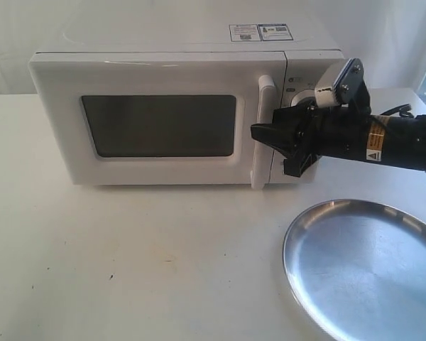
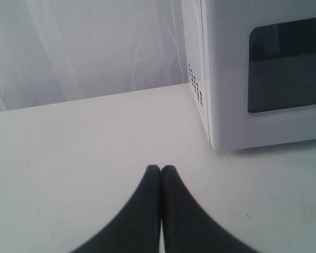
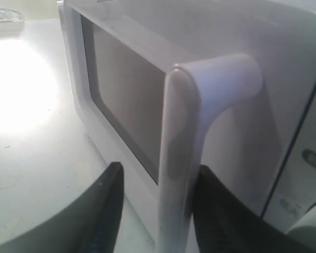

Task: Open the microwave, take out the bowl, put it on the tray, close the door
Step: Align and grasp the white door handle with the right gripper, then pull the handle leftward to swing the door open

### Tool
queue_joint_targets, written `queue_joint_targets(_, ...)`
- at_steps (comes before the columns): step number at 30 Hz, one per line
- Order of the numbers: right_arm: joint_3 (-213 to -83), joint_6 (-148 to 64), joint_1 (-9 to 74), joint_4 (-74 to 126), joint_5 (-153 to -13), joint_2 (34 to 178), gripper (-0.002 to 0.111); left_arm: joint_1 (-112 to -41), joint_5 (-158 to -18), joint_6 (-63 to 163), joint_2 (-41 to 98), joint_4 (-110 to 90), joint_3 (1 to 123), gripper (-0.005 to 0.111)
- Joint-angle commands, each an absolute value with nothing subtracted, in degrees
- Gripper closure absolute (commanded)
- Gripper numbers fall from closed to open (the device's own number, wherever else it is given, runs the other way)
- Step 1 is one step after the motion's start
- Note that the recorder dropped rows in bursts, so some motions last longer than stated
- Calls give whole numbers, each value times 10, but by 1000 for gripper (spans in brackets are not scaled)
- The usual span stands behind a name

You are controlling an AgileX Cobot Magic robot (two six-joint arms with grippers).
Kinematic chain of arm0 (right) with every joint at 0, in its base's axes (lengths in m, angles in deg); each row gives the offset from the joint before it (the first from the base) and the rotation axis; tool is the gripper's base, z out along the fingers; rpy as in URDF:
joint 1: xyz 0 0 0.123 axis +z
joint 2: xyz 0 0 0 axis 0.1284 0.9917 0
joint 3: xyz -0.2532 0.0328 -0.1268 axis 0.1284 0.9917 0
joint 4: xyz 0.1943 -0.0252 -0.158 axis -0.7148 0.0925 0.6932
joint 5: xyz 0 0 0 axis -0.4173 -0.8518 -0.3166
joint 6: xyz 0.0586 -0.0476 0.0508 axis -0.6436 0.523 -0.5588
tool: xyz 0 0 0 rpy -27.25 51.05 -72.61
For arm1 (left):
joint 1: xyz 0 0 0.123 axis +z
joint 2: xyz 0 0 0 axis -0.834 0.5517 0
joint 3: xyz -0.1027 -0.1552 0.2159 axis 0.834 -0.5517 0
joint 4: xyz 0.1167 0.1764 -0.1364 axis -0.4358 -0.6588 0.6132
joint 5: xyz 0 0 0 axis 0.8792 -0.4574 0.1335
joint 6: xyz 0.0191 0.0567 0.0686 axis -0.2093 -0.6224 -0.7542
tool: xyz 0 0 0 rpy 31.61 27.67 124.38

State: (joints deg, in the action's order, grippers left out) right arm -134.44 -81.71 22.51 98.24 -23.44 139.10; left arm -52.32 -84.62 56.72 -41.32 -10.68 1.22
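Observation:
The white microwave (image 1: 170, 42) stands at the back of the table with its door (image 1: 57, 128) shut, and the dark window (image 1: 160, 126) shows nothing inside. The bowl is hidden. My right gripper (image 1: 270, 145) is at the tall white handle (image 1: 261, 135). In the right wrist view that gripper (image 3: 159, 167) is open, with the handle (image 3: 179, 158) between its black fingers (image 3: 102, 211). One finger stands apart from the handle and the other lies close beside it. The steel tray (image 1: 369, 277) lies empty at the front right. My left gripper (image 2: 161, 167) is shut, empty, held well away from the microwave.
The right arm (image 1: 397, 142) reaches in from the right edge, above the tray's far rim. Control knobs sit behind the gripper on the microwave's right panel (image 1: 305, 78). A white curtain (image 2: 84, 47) backs the table. Bare tabletop (image 1: 128, 263) lies in front of the microwave.

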Motion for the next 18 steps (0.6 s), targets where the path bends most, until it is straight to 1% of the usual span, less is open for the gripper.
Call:
queue_joint_targets(1, -1366, -807, 257, 1111, -131, 1407, 108, -526, -844, 567, -414, -102, 14, 107)
queue_joint_targets(18, -1367, -827, 257, 1200, -131, 1407, 108, -526, -844, 567, -414, -102, 14, 107)
